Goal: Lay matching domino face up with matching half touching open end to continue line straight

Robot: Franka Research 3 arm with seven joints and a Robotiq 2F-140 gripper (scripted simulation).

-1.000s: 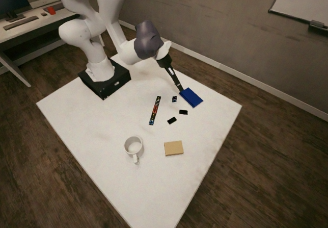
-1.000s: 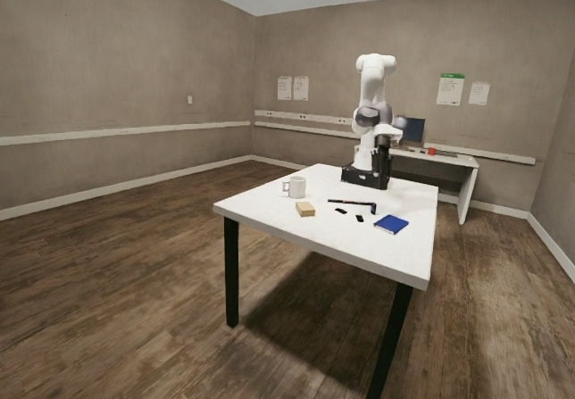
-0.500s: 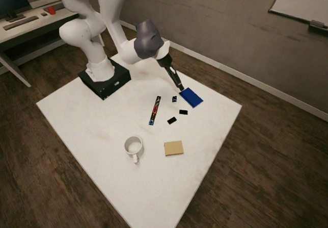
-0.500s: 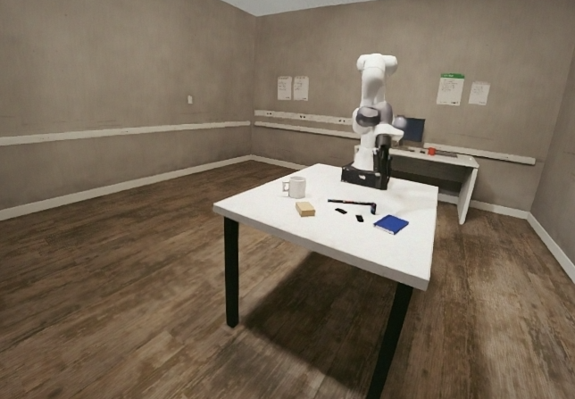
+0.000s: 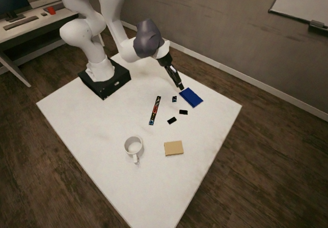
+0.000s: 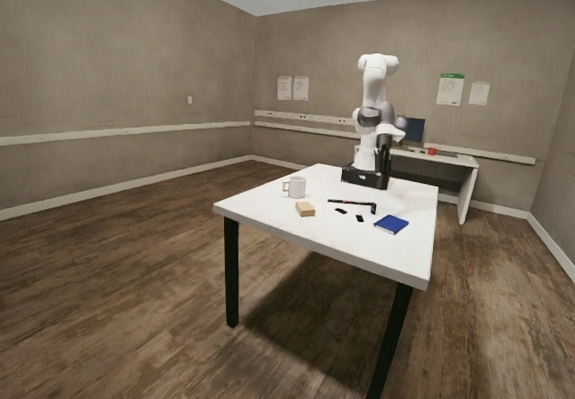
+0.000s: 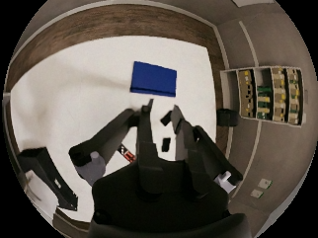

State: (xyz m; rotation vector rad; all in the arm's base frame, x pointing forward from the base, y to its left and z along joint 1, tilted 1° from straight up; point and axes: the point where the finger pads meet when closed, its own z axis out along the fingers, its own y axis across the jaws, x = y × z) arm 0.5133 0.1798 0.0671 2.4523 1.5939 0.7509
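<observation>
The domino line (image 5: 155,109) (image 6: 353,202) (image 7: 126,153) lies straight, face up, with red pips in the middle, yellow near the far end and blue pips at its near end. A domino (image 5: 174,98) (image 6: 373,210) with light blue pips stands upright apart to the right of the line's far end. Two plain black face-down dominoes lie nearby: one domino (image 5: 183,112) (image 6: 359,218) is nearer the book, the other domino (image 5: 171,120) (image 6: 340,211) nearer the tan block. My gripper (image 5: 181,89) (image 7: 162,108) is partly open and empty, above the table beside the book. Its fingers hide part of the wrist view.
A blue book (image 5: 191,97) (image 6: 391,224) (image 7: 153,78) lies right of the dominoes. A tan block (image 5: 173,148) (image 6: 304,209) and a white mug (image 5: 133,146) (image 6: 296,187) stand toward the table's near part in the top view. The robot's black base (image 5: 105,84) is at the back left.
</observation>
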